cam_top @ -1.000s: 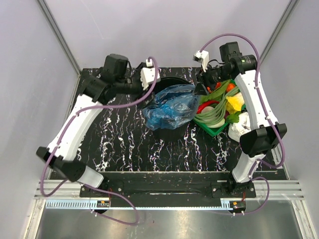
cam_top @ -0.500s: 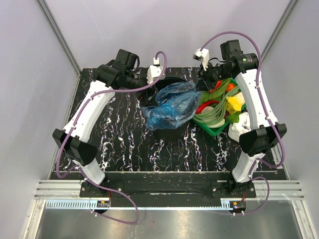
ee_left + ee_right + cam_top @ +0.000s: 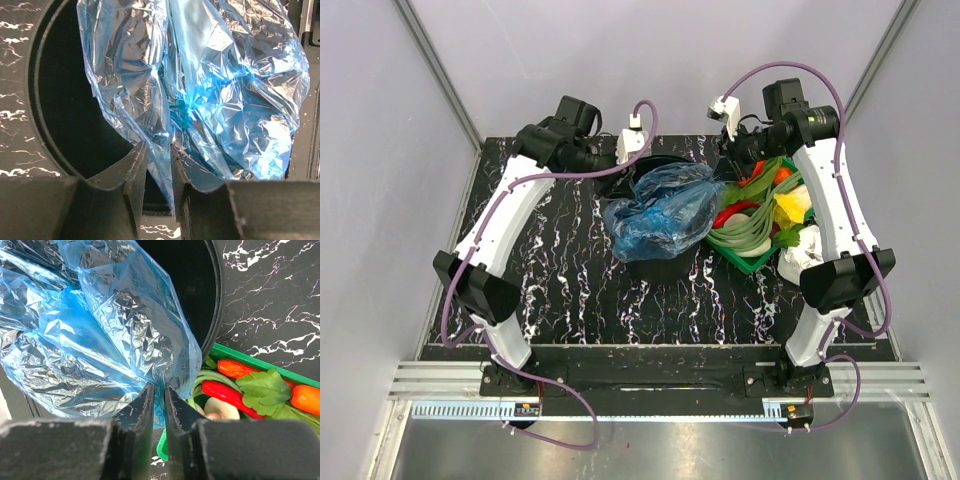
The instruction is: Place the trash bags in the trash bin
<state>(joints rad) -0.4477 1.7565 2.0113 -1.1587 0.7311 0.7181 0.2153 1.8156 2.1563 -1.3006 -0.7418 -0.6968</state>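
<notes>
Above the trash bin (image 3: 36,95) the trash bags (image 3: 662,212) sit bunched, with the left pincer (image 3: 159,165) and the right pincer (image 3: 160,400) each clenched on an edge. If pulled apart, the thin film may tear or slide onto the green tray (image 3: 250,362).

From above, the trash bags (image 3: 663,212) cover most of the trash bin (image 3: 656,268). Only bits of its rim and near wall show. How many bags are in the bundle cannot be told. The inside of the bin is too dark to see its bottom. The bags run off the top edge in both wrist views. The green tray (image 3: 260,363) is cut off at the right edge. The white lump (image 3: 792,262) sits partly behind the right arm (image 3: 835,200).
</notes>
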